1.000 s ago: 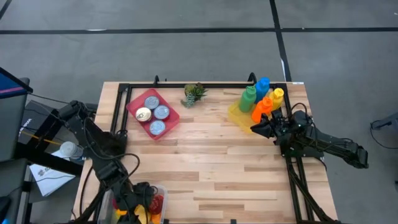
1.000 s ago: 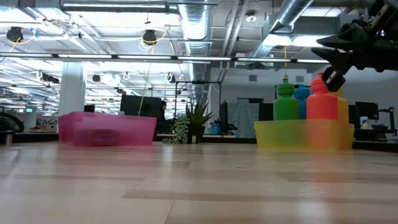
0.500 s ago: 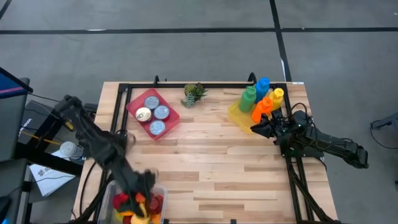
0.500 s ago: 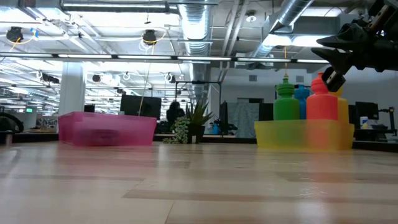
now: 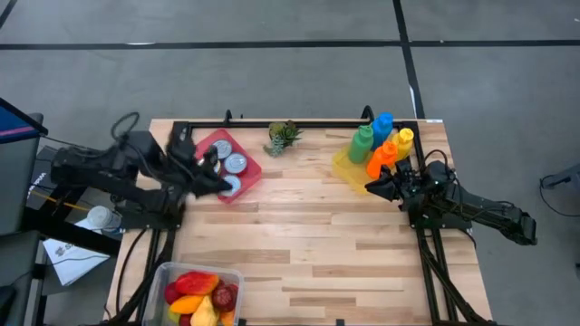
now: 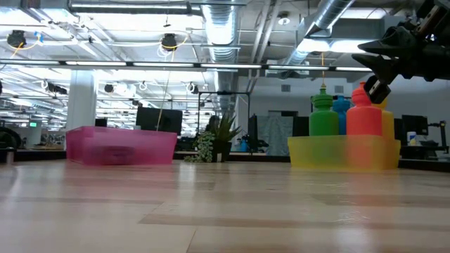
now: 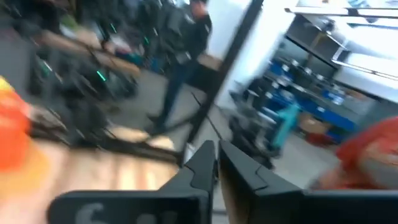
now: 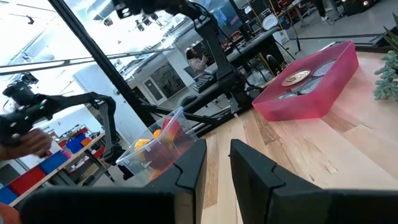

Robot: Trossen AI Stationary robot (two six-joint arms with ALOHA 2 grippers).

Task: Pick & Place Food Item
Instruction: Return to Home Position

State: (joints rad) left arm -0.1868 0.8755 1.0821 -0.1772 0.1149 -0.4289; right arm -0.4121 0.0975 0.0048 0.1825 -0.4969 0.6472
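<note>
Several plastic fruits (image 5: 198,292) lie in a clear tub (image 5: 163,272) at the table's near left; the tub also shows in the right wrist view (image 8: 155,140). My left gripper (image 5: 220,181) hovers level over the near-left part of the pink tray (image 5: 255,171) of cans. Its fingers are shut with nothing between them (image 7: 216,163). My right gripper (image 5: 373,186) waits at the right, beside the yellow tray of bottles (image 5: 343,168). It is nearly shut and bare (image 8: 216,163).
Four cans (image 5: 228,163) fill the pink tray (image 6: 119,145). A small potted plant (image 5: 283,136) stands at the far edge. Coloured bottles (image 5: 381,140) stand in the yellow tray (image 6: 344,151). Bare wood lies across the table's middle and near right (image 5: 344,263).
My left gripper has risen out of the clear fruit tub at the near left. It has swung quickly toward the far edge, tipping up to level, and now hangs over the pink tray. The fruits stay in the tub. My right arm has kept still.
</note>
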